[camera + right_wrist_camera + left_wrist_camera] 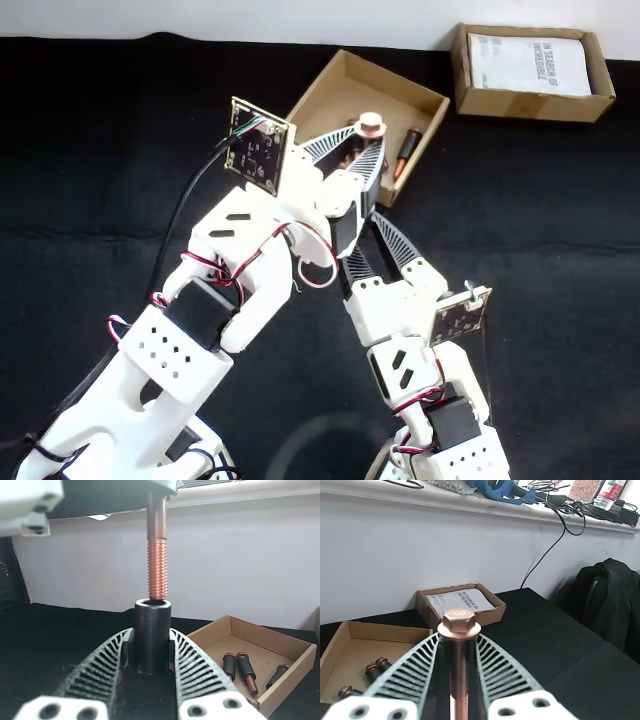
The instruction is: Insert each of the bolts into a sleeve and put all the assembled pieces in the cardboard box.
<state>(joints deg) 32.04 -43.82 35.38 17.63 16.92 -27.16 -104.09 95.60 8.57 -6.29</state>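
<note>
The cardboard box (pixel 335 92) lies open on the black bench (pixel 100 150). Four assembled pieces (pixel 245 670) lie loose on its floor, copper heads and dark sleeves together toward one end. Just beyond the cardboard box, by the wall, sits a second, shallower box (pixel 463 70) with a printed sheet (pixel 530 62) lying in it.

The left pincer (pixel 459 637) is clamped on a copper bolt (pixel 457 652) and hangs over the near side of the cardboard box, hex head up. The right pincer (pixel 152 632), just outside the cardboard box, is closed around an upright black sleeve (pixel 152 625). The bolt's threaded tip stands at the sleeve's open mouth.

From above, the left pincer covers much of the cardboard box's floor, so just one piece (pixel 408 150) is plain there, and the sleeve is lost under the crossing arms. The sleeve's foot is sunk between the right pincer's fingers (pixel 197 670). How far the tip has entered cannot be told.
</note>
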